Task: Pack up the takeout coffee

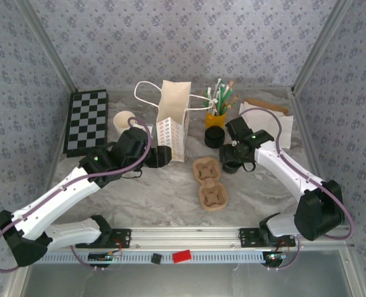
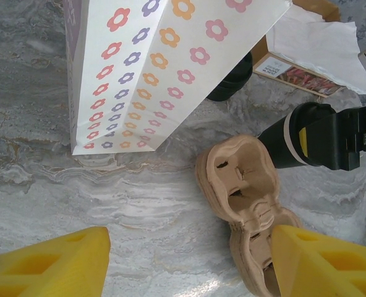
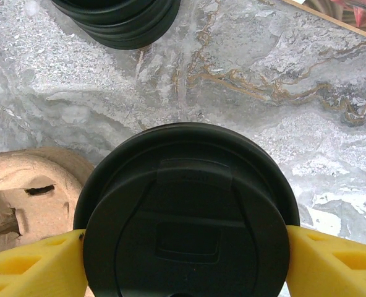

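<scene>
Marbled grey table (image 1: 170, 201) lay between papered walls, and on it, toward the back, the flowered paper bag (image 1: 174, 124) stood upright with its mouth up. Just left of the bag's base, the left gripper (image 2: 183, 266) hung with its yellow fingers apart and nothing between them, aimed across at the pulp cup carrier (image 1: 209, 182). The carrier's long axis ran from near to far in front of the bag. The takeout coffee (image 3: 186, 223) stood just beside the carrier's far pocket, on its right. The right gripper (image 3: 186, 260) had it between its fingers (image 3: 331, 263), which lay against both sides under the black lid, clamped on it as far as we could judge. The cup's axis pointed straight up at that wrist camera. We judged the right arm far the nearer. From that claw, carrier and bag both lay to the left, so the cup would have to travel that way.
</scene>
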